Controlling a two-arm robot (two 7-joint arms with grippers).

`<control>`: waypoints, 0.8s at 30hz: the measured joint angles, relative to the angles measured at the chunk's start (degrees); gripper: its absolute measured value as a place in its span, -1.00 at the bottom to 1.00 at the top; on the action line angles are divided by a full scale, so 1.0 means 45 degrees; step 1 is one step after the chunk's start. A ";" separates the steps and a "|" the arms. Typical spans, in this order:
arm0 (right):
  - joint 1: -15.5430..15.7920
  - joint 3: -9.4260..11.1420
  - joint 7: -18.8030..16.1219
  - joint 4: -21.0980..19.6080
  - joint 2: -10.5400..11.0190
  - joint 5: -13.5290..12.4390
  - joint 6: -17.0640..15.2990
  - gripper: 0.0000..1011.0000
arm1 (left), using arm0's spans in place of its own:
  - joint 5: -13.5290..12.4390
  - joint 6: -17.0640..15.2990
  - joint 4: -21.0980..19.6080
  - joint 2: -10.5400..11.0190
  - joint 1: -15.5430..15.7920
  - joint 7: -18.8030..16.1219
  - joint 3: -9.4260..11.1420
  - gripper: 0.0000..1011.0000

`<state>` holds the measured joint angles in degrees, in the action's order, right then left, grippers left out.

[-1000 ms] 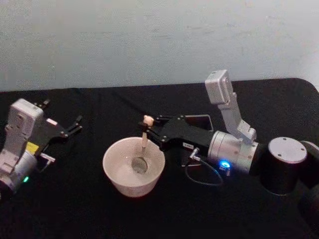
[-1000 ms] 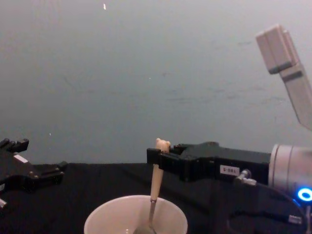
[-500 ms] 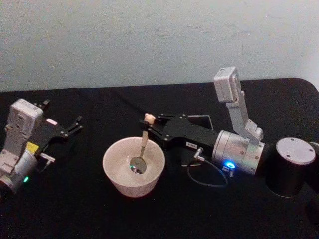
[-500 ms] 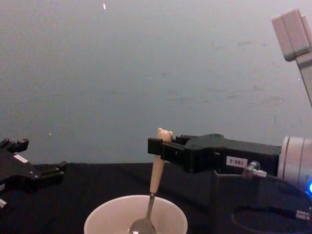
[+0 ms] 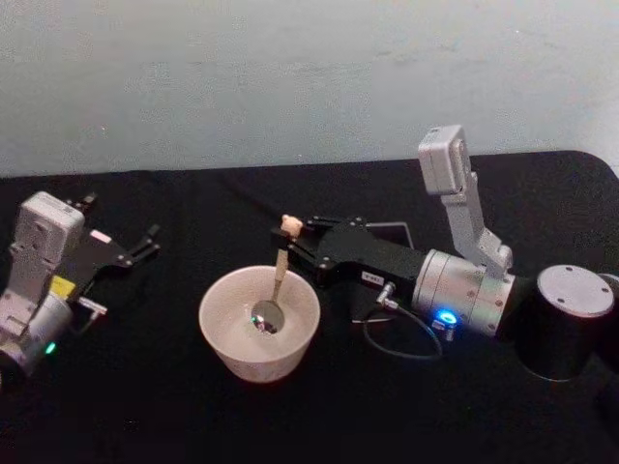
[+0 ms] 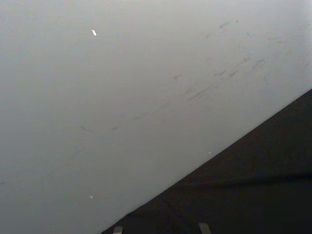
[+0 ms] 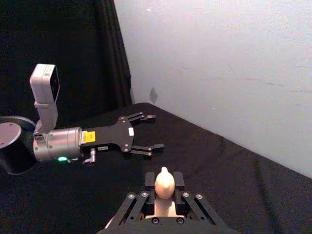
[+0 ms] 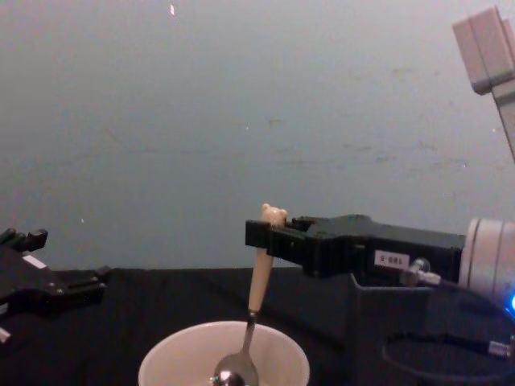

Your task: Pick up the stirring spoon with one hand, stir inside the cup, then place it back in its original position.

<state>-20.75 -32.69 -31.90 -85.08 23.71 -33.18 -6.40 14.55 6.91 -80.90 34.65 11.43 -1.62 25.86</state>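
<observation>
Spoon point(image 5: 276, 283) bowl-down inside cup point(image 5: 257, 356), head view

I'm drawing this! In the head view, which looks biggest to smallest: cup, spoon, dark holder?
1. cup
2. stirring spoon, held by the right gripper
Unranked: holder, mostly hidden by that gripper.
Idle at left: left gripper.

1. Mirror-bright polished metal on the bowl of the stirring spoon point(image 5: 275, 282); smooth matt beige on its handle, material hard to tell.
2. Smooth cream-white cup point(image 5: 224, 340) with a faint sheen, ceramic or plastic by the look.
3. Matt black cloth over the tabletop point(image 5: 145, 406).
4. Matt black plastic-looking casing on the right gripper point(image 5: 290, 244) and left gripper point(image 7: 153, 131); satin silver metal at the wrists behind.
5. Dark grey, thin-walled holder point(image 5: 397, 230), dull finish.
6. Pale painted wall point(image 5: 290, 77), matt, lightly scuffed.
</observation>
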 joint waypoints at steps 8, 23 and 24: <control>-0.0001 0.0207 0.0356 -0.0242 0.0029 -0.0218 -0.0142 -0.58 | 0.0000 0.0001 0.0000 0.0000 0.0001 0.0000 -0.0001 0.98; 0.0359 0.0884 0.1255 -0.1407 0.0434 -0.0974 -0.0832 -0.58 | -0.0001 0.0000 0.0000 0.0000 0.0000 0.0000 0.0000 0.98; 0.0381 0.0914 0.1297 -0.1464 0.0466 -0.1002 -0.0854 -0.58 | -0.0001 0.0000 0.0000 0.0000 0.0001 0.0000 0.0000 0.98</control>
<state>-19.04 -28.57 -26.07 -91.67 25.80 -37.69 -10.24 14.55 6.91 -80.90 34.65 11.43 -1.62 25.86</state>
